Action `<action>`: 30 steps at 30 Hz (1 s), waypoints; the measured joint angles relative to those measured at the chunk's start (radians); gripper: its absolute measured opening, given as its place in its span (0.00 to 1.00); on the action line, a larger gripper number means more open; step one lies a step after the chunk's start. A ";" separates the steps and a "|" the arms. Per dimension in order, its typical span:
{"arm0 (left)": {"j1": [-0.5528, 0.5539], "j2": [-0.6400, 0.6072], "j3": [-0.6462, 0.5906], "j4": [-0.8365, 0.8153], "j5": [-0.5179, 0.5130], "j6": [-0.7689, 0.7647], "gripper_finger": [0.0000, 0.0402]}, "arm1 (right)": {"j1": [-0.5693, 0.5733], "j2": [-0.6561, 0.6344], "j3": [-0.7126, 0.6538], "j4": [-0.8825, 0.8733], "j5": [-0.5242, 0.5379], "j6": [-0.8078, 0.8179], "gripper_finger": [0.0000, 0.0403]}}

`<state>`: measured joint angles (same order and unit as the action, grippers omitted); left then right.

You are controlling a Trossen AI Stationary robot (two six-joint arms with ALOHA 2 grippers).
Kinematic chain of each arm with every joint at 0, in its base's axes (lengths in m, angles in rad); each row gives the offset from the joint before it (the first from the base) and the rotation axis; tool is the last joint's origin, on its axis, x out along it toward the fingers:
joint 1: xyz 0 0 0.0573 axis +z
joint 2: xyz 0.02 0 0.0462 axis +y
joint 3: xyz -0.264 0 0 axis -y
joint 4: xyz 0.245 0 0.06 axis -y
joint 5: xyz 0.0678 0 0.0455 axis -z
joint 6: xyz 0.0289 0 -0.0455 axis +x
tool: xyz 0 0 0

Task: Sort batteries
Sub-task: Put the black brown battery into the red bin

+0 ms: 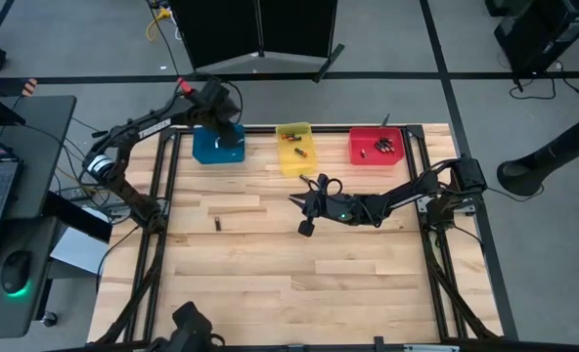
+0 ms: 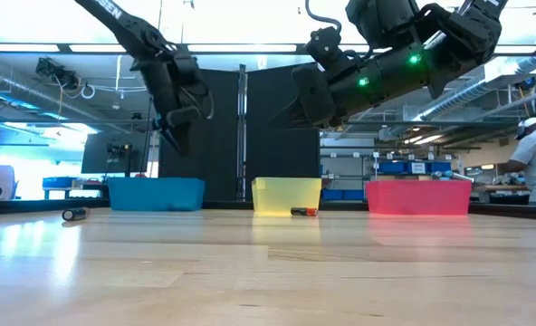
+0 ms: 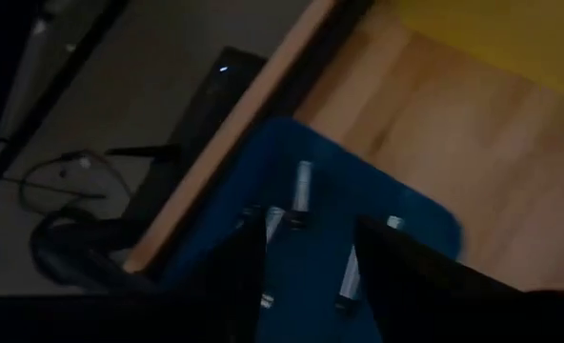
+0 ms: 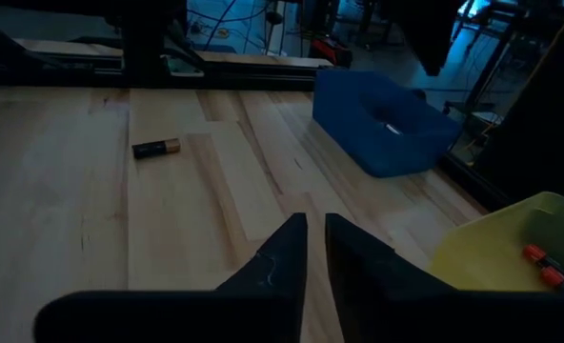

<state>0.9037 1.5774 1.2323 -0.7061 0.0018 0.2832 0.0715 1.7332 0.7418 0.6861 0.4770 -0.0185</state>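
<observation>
Pale wooden worktop [image 1: 270, 284] carries one dark cylindrical battery [image 1: 218, 225] far from our nearly clenched, empty right tool [image 1: 305, 213]; our released left tool [image 1: 226, 134], over the blue plastic bin [image 1: 206, 152], risks snagging its rim.

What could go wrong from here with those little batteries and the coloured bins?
One battery lies alone on the table, far from the right end effector, so it might be missed or roll when nudged. Another battery sits just outside the yellow bin; an arm passing there could knock it away. The left end effector hangs open over the blue bin and could bump its rim.
</observation>
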 joint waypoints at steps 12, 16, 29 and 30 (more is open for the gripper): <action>-0.169 -0.198 -0.192 -0.024 0.036 -0.155 0.35 | -0.002 0.000 0.000 0.000 0.000 0.008 0.06; -0.241 -0.277 -0.278 0.017 0.006 -0.265 0.35 | -0.002 0.000 0.000 0.000 0.000 0.008 0.16; -0.395 -0.407 -0.492 0.035 -0.129 -0.593 0.36 | -0.002 0.000 0.000 0.000 0.000 0.008 0.08; -0.408 -0.408 -0.500 0.035 -0.137 -0.619 0.36 | -0.002 0.000 0.000 0.001 0.000 0.008 0.07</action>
<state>0.4959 1.1698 0.7323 -0.6711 -0.1355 -0.3361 0.0700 1.7332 0.7418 0.6868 0.4770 -0.0101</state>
